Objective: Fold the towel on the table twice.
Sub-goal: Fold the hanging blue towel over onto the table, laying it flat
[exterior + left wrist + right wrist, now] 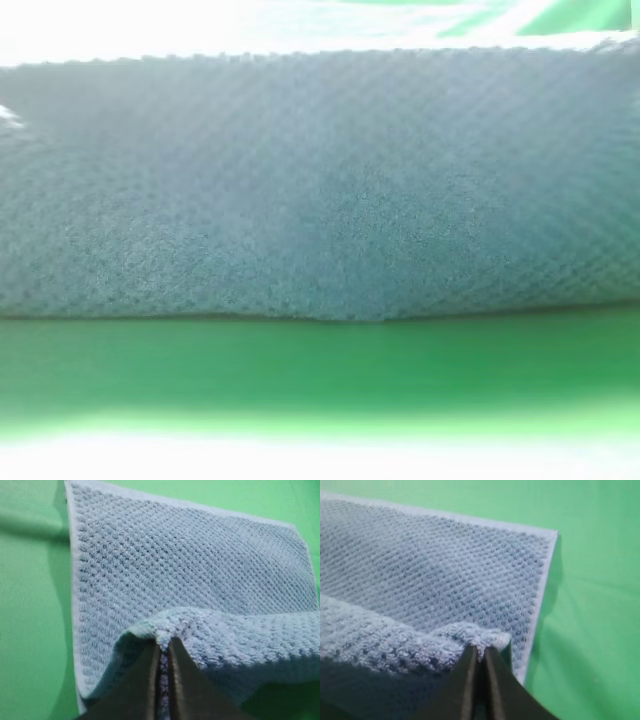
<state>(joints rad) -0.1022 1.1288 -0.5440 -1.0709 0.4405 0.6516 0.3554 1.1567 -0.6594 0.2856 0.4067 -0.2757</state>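
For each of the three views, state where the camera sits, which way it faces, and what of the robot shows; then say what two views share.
Exterior high: close in front, facing the lifted towel above the table; no robot part shows.
Left wrist: on the left arm, looking along the left gripper, jaws shut on the towel's raised edge.
Right wrist: on the right arm, looking along the right gripper, jaws shut on the towel's corner.
Shared: both wrist views show the flat towel half beyond.

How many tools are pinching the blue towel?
2. The left tool pinches the towel at its near edge in the left wrist view; the right tool pinches a near corner in the right wrist view. Neither shows in the high view.
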